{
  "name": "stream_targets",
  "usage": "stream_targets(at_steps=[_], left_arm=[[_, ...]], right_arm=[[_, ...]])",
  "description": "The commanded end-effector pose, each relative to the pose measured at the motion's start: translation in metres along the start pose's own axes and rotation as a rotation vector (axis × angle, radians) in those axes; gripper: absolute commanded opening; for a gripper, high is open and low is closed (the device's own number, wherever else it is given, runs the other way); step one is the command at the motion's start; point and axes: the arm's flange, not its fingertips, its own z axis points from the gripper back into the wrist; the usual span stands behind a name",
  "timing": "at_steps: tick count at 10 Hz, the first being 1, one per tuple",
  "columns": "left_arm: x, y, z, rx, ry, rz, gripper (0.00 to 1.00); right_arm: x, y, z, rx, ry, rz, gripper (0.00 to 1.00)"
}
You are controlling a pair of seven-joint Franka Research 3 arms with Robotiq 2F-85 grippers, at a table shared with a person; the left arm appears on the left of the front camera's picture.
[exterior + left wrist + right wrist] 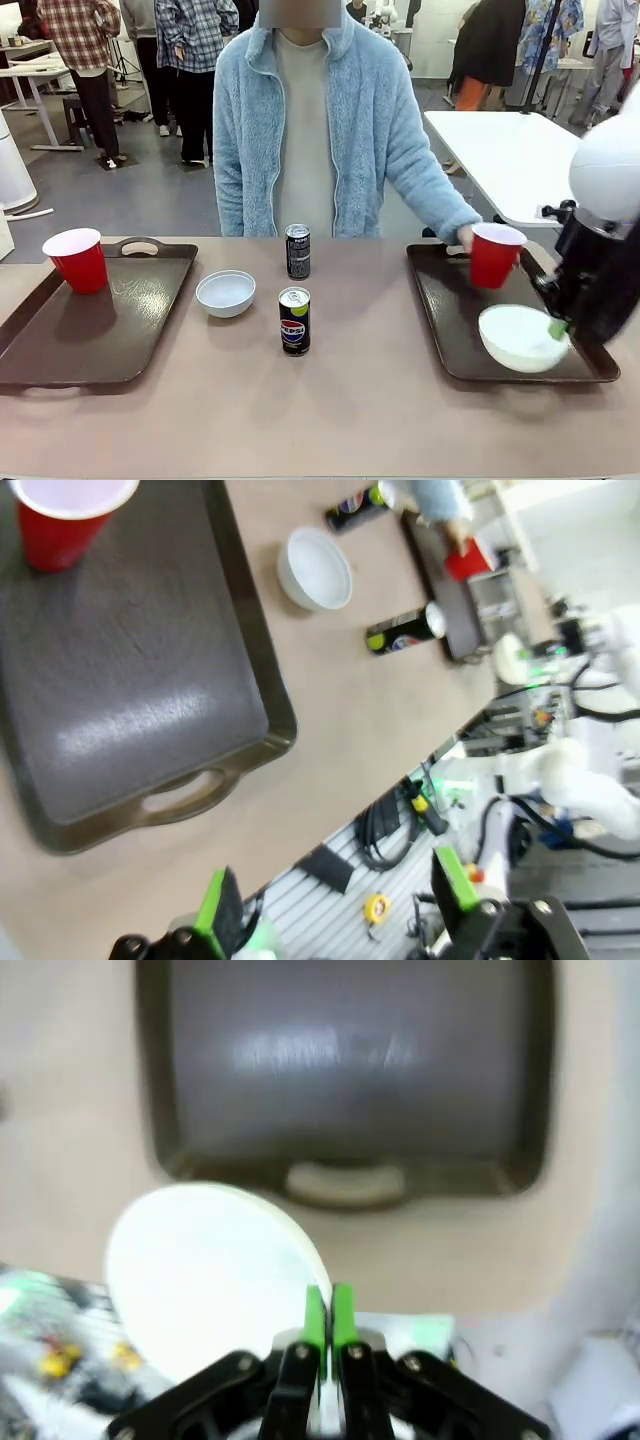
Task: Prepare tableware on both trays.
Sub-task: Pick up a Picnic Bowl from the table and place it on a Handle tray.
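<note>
"How far along are they?"

"About halfway, I'd judge. The right tray (450,310) is the one in hand. The right gripper (558,328) has its green pads pinched tight on the rim of a white bowl (515,335) at the tray's near corner. From here I can't tell whether the bowl sits on the tray or just above it. The person's hand (465,238) holds a red cup (495,255) at the far edge."

"And the left tray (100,330)?"

"Only the other red cup (77,260), in its far corner. The left gripper (335,885) hangs out past the table's near edge, jaws wide apart, nothing in them."

"So what's next?"

"Let that bowl go cleanly, I'd think. Then the second bowl (226,293) (loose between the trays) wants carrying to the left tray. The near Pepsi can (294,321) and far Pepsi can (298,251), both upright mid-table, go one to each."

"The room?"

"A smooth tan table (300,420). White tables stand behind it, with people standing about."
</note>
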Motion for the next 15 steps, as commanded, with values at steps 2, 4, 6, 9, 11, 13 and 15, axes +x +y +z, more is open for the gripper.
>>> stream_targets(at_steps=[2,4,6,9,11,13,15], left_arm=[[-0.001,0.000,0.001,-0.014,-0.004,0.000,1.00],[-0.001,0.000,0.001,-0.014,-0.004,0.000,1.00],[-0.001,0.000,0.001,-0.014,-0.004,0.000,1.00],[-0.001,0.000,0.001,-0.014,-0.004,0.000,1.00],[-0.001,0.000,0.001,-0.014,-0.004,0.000,1.00],[-0.001,0.000,0.001,-0.014,-0.004,0.000,1.00],[-0.001,0.000,0.001,-0.014,-0.004,0.000,1.00]], right_arm=[[-0.052,-0.004,0.005,0.008,-0.005,0.005,0.00],[-0.042,-0.005,0.004,0.019,-0.005,-0.006,0.00],[-0.034,-0.002,0.004,0.023,-0.016,-0.010,0.00],[0.030,-0.004,-0.010,0.097,-0.110,-0.073,0.00],[0.070,-0.011,-0.035,0.062,-0.157,-0.127,0.00],[0.107,-0.016,-0.058,0.092,-0.172,-0.161,0.00],[0.131,-0.018,-0.075,0.110,-0.175,-0.176,0.00]])
